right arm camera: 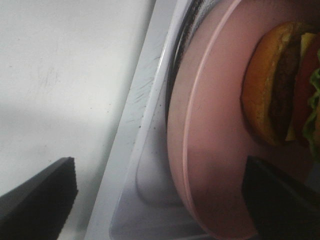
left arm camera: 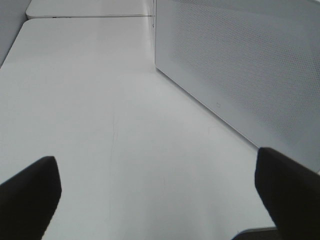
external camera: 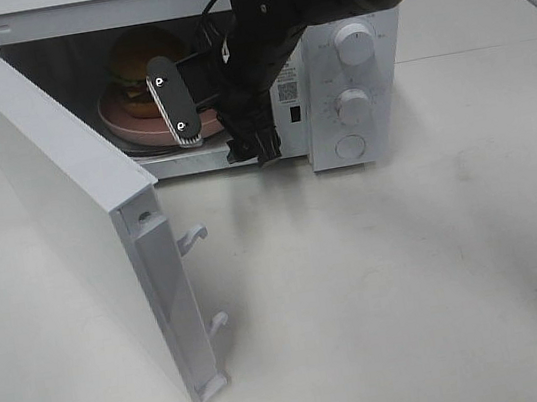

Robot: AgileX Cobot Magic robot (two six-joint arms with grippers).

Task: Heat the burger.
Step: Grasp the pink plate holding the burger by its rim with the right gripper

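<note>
The right end effector [right arm camera: 160, 200] is held with its fingers spread and nothing gripped, at the open front of the microwave [external camera: 389, 92], directly before the rim of the pink plate [right arm camera: 210, 150]. The burger [external camera: 139, 64] is seated on that plate inside the microwave cavity, and the door [external camera: 56, 202] is swung wide open over the worktop [external camera: 410, 271]. The left end effector [left arm camera: 160, 195] is likewise spread and empty, held above the worktop beside a perforated white panel [left arm camera: 240, 65].
</note>
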